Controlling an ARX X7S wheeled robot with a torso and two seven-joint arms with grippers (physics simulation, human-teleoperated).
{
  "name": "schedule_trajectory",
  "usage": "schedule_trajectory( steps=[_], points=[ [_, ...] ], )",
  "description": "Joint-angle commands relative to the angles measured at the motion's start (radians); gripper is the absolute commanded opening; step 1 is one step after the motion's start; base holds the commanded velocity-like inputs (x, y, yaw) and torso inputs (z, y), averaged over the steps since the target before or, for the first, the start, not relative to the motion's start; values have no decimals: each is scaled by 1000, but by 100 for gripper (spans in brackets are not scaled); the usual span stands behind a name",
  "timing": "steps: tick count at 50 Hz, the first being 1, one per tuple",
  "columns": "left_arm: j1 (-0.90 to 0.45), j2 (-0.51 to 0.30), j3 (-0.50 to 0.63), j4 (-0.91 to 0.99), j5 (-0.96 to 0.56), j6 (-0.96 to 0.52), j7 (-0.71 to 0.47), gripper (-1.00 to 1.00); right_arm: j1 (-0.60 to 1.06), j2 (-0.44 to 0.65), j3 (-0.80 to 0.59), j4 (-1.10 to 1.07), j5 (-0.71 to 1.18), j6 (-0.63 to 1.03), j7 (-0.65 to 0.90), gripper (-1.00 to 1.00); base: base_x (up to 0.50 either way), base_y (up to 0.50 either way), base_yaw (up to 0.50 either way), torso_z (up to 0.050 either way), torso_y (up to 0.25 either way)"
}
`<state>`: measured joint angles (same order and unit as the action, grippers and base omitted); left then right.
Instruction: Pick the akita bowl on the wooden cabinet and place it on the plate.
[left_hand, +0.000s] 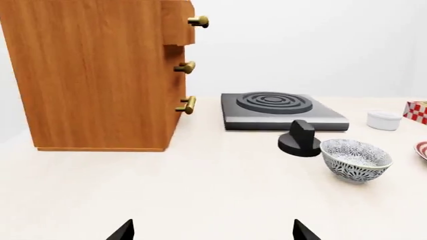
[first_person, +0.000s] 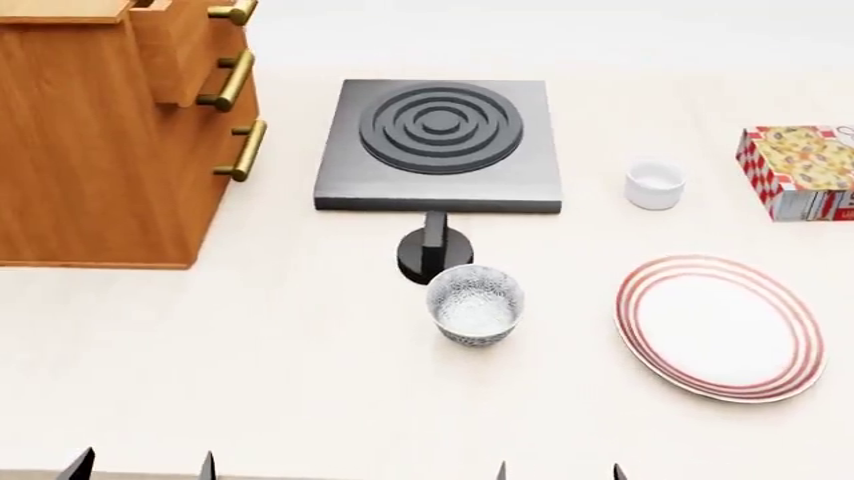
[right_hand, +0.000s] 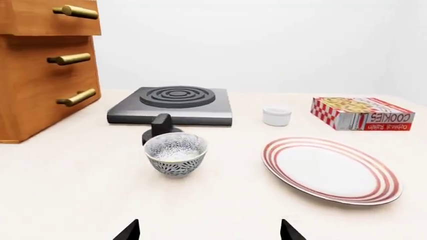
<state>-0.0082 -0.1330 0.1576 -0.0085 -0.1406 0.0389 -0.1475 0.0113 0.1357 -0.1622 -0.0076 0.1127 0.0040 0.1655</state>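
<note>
The wooden cabinet (first_person: 94, 150) stands at the far left, with brass handles on its drawers; only a sliver of its top shows. The akita bowl on it is out of view. A blue-grey patterned bowl (first_person: 474, 305) stands upright on the table, left of the plate (first_person: 721, 325), which is white with red rings. The same patterned bowl (right_hand: 175, 153) and plate (right_hand: 330, 170) show ahead in the right wrist view. My left gripper (first_person: 143, 468) and right gripper (first_person: 559, 472) sit at the near edge. Both are open and hold nothing.
A grey square stove (first_person: 438, 145) lies at the back middle, with a black knob (first_person: 433, 252) just in front of it and touching distance from the patterned bowl. A small white cup (first_person: 654, 185) and a red-checked cookie box (first_person: 801, 170) stand at the back right.
</note>
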Motion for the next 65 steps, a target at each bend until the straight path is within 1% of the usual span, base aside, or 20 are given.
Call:
schedule_trajectory(
  steps=[1,21,23,39,41,43,46,58,63,64,65],
  points=[
    [-1,-7,9,1,-7,0,-10,100,0,9,-13,-3,5,0,6,100,0,500,0,0,0],
    [-5,-19,23,-4,-21,4,-22,100,1,18,-19,-1,24,-11,22,100,0,496,0,0,0],
    [-7,-20,24,-6,-22,3,-23,100,2,15,-9,3,60,-19,7,100,0,49,0,0,0],
    [-9,-28,35,-6,-30,3,-33,100,6,30,-38,-1,23,4,35,100,0,0,0,0,0],
    [-8,-29,37,-6,-31,2,-34,100,6,32,-47,-3,-11,5,58,100,94,475,0,0,0],
    [-8,-31,38,-4,-32,2,-36,100,4,26,-31,3,42,-6,36,100,131,500,0,0,0],
    [-8,-32,40,-4,-33,2,-37,100,6,28,-33,3,40,-3,40,100,145,326,0,0,0],
    [-10,-38,50,-3,-35,4,-44,100,9,33,-38,7,50,-9,46,100,38,56,0,0,0],
    [-12,-45,68,7,0,-19,-65,100,8,33,-35,7,56,-14,52,100,0,0,0,0,0],
    [-15,-50,83,11,24,-26,-68,100,7,33,-35,7,57,-14,53,100,0,0,0,0,0],
    [-17,-51,94,18,68,-33,-95,100,8,34,-37,7,54,-14,54,100,0,0,0,0,0]
  ],
)
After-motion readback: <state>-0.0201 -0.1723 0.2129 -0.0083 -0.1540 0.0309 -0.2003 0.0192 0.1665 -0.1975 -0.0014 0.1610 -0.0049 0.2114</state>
